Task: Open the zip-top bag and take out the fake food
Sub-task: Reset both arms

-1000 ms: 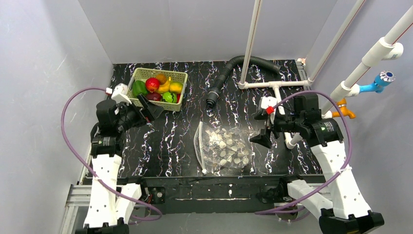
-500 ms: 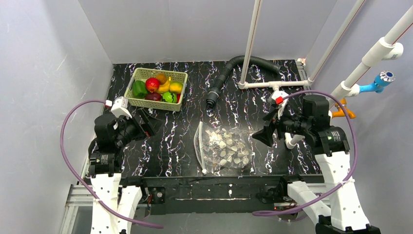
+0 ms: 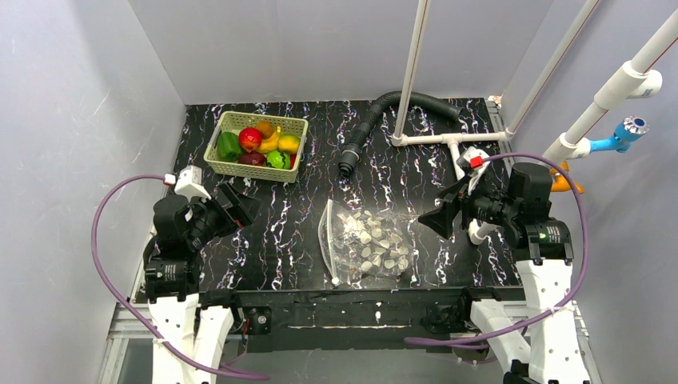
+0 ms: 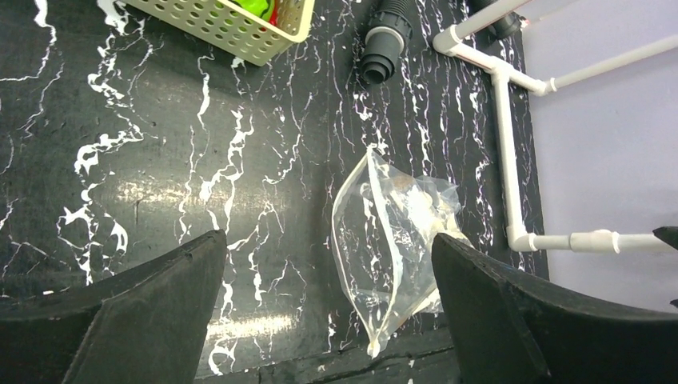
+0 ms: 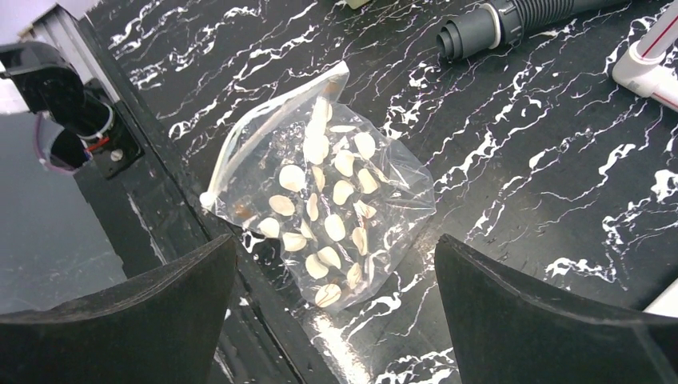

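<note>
Both pairs of jaws gape wide and grip nothing, those of the left arm (image 3: 188, 220) at eight o'clock on the worktop (image 3: 288, 224) and those of the right arm (image 3: 512, 210) at three o'clock. Each is well apart from the zip-top bag (image 3: 369, 242), which lies flat at six o'clock near the front edge, zip strip (image 3: 326, 240) along its nine o'clock side. Its clear plastic holds many loose white oval pieces, while the fake food (image 3: 260, 144) sits heaped in the pale green basket (image 3: 264, 117) at eleven o'clock; no brand or writing is readable.
</note>
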Robot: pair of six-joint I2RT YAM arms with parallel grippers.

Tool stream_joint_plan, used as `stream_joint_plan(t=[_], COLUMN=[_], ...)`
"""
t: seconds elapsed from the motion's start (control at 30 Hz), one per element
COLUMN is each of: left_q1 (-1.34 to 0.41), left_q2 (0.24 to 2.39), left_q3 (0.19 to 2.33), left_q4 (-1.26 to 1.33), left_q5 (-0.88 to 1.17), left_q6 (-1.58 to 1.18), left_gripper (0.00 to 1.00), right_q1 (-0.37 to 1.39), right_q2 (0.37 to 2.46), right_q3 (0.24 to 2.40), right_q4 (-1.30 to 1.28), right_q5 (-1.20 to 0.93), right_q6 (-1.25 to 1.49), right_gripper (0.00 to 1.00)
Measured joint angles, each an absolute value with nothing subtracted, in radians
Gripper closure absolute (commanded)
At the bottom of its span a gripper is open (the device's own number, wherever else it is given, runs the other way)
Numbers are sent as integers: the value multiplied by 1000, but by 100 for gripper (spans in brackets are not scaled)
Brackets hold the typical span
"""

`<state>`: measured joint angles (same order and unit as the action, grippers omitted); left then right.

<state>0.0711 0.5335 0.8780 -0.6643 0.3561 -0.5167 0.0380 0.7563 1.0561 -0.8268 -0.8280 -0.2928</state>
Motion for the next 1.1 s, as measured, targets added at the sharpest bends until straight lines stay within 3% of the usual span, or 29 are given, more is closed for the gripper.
stream_joint_plan(t=[0.33,1.1], left_q1=[70,56], left_q2=[513,484], left_q3=[900,928], left_q4=[-702,-747], left_q5=[511,543], left_q6=[-376,-332], left_gripper=[0,0], right_q1=[-20,-52], right_q2=[752,719], right_q3=[1044,1042], right_q4=[-750,-726], right_q5=[-834,-812], right_q6=[-133,-68], right_gripper=[2,2])
